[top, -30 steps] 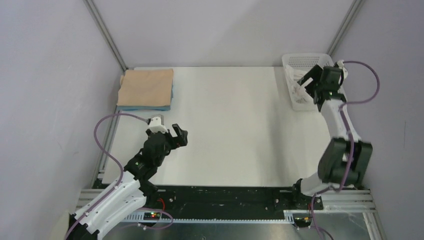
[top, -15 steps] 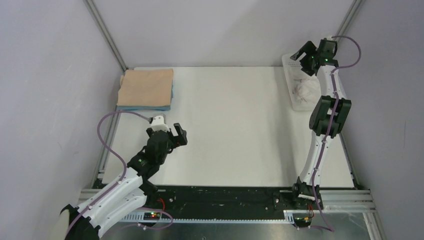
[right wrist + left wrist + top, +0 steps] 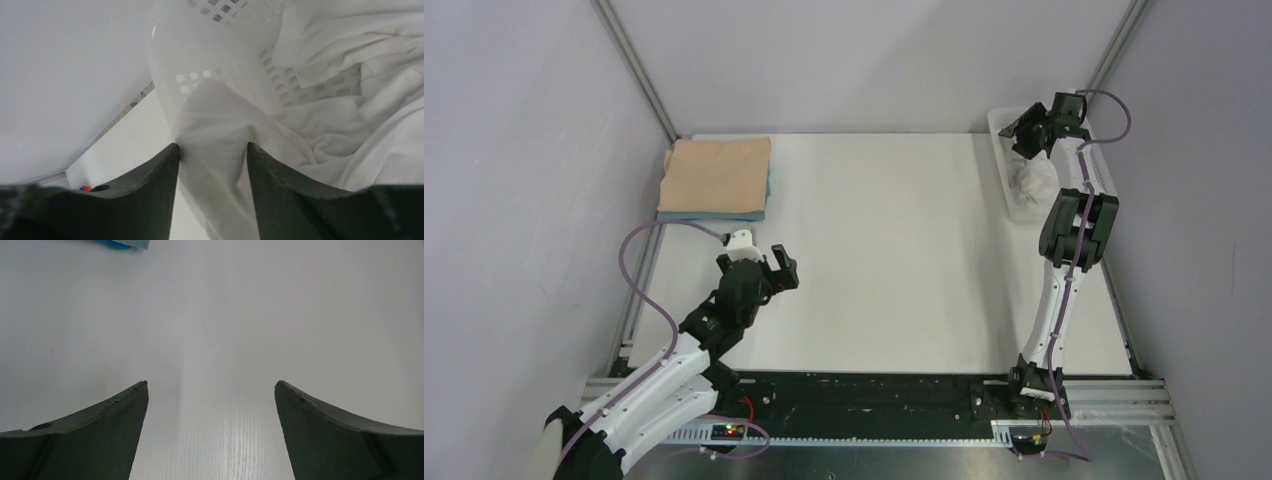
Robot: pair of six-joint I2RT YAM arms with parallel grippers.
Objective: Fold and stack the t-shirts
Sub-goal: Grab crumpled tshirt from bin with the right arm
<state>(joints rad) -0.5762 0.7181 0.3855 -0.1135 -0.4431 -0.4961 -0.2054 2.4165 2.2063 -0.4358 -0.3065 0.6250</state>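
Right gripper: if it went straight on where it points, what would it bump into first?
Most likely the white t-shirt: a fold of it sits right between the right gripper fingers, with the basket wall just behind.

Stacked shirts point(image 3: 716, 178) lie far left; crumpled shirt point(image 3: 1031, 180) in basket point(image 3: 1001, 160) far right.

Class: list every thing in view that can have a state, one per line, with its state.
Light blue t-shirt, folded, bottom of stack.
Tan t-shirt, folded, on top of it.
Basket, upright.
White t-shirt, crumpled inside it.
Left end effector, open, empty.
Right end effector, half-open astride a white t-shirt fold.
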